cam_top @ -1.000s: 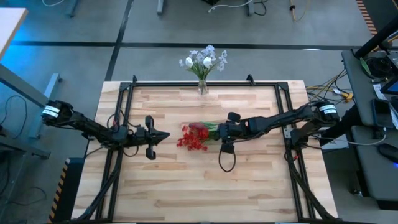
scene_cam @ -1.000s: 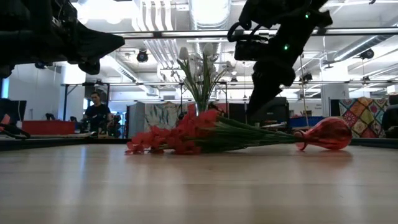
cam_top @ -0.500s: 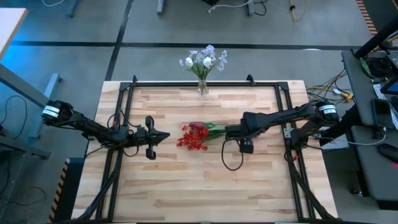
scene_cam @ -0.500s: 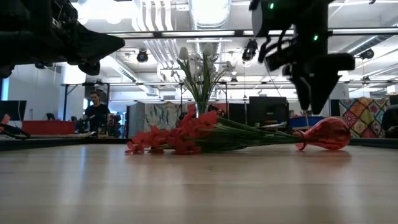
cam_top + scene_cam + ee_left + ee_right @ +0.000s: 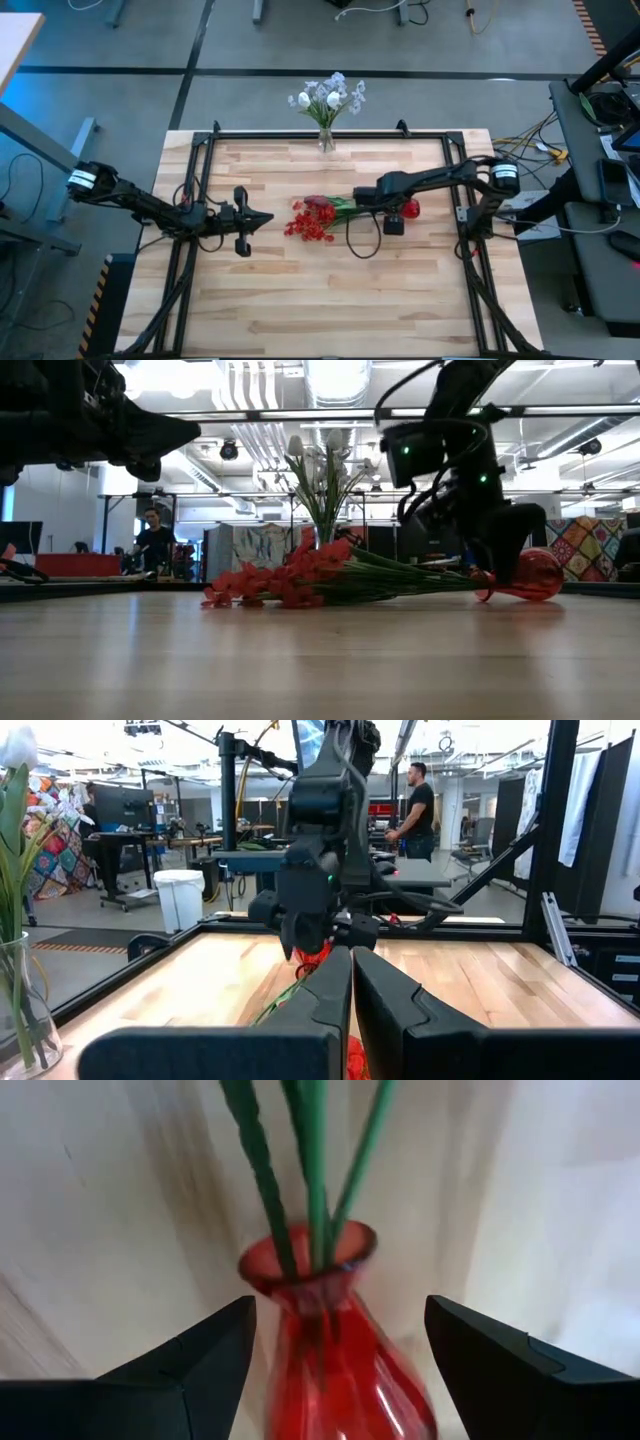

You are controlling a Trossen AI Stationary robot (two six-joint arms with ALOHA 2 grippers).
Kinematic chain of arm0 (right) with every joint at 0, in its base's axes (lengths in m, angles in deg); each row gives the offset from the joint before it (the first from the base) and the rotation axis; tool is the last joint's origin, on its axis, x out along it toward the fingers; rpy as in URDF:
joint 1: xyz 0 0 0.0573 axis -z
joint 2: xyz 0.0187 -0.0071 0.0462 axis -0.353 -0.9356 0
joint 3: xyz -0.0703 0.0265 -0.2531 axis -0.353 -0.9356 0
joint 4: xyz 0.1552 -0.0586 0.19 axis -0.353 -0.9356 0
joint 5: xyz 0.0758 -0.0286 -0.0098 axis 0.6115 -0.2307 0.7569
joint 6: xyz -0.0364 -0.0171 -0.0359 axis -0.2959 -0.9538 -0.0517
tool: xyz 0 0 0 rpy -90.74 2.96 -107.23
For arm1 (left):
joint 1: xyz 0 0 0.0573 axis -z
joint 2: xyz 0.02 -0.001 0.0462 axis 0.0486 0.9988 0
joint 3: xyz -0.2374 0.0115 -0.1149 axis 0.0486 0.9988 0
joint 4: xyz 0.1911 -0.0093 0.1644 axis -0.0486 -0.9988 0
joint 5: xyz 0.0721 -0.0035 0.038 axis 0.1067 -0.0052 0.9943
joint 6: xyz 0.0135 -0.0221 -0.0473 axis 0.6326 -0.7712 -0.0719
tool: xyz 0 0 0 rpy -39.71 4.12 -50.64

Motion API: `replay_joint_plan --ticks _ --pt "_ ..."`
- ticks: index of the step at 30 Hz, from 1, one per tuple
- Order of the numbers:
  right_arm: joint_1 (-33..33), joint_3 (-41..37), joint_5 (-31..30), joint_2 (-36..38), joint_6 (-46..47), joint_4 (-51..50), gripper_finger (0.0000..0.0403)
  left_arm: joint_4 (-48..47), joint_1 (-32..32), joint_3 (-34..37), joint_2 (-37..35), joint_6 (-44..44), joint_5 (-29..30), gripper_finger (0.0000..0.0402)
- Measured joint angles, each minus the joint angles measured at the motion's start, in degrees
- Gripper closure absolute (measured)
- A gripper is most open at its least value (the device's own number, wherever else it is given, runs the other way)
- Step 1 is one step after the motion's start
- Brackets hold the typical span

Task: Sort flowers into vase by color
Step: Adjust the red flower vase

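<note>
Flowers (image 5: 312, 221) with red heads lie flat on the table (image 5: 300, 300), near its middle. Their green stems (image 5: 316, 1170) run to the right and go into the mouth of a red vase (image 5: 409, 209) that lies on its side (so the long line of the bunch goes left to right).

The right gripper (image 5: 386, 198) is the nearer one. It sits right over the neck of the red vase, with its fingers (image 5: 190, 1360) spread wide, one on each side of the neck, holding nothing. The left gripper (image 5: 262, 219) waits just left of the red heads, its fingers (image 5: 330, 1000) pressed together and empty.

At the far edge a clear vase (image 5: 326, 139) stands up with white and pale-blue flowers (image 5: 328, 97) in it.

I can read no writing or labels.
</note>
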Motion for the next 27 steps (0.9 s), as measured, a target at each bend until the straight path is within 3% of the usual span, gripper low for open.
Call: replay_joint_plan --ticks 8,15,27 --pt "2.3 0.1 5.6 -4.5 -1.5 3.6 0.0133 -0.2 0.0 0.0 0.0 0.0 0.0 0.0401" --pt "2.2 0.0 6.4 -4.9 -2.5 5.8 0.0232 -0.3 0.0 0.0 0.0 0.0 0.0 0.0401" --pt "2.3 0.0 7.5 0.6 -2.0 19.3 0.0232 -0.3 0.0 0.0 0.0 0.0 0.0 0.0401"
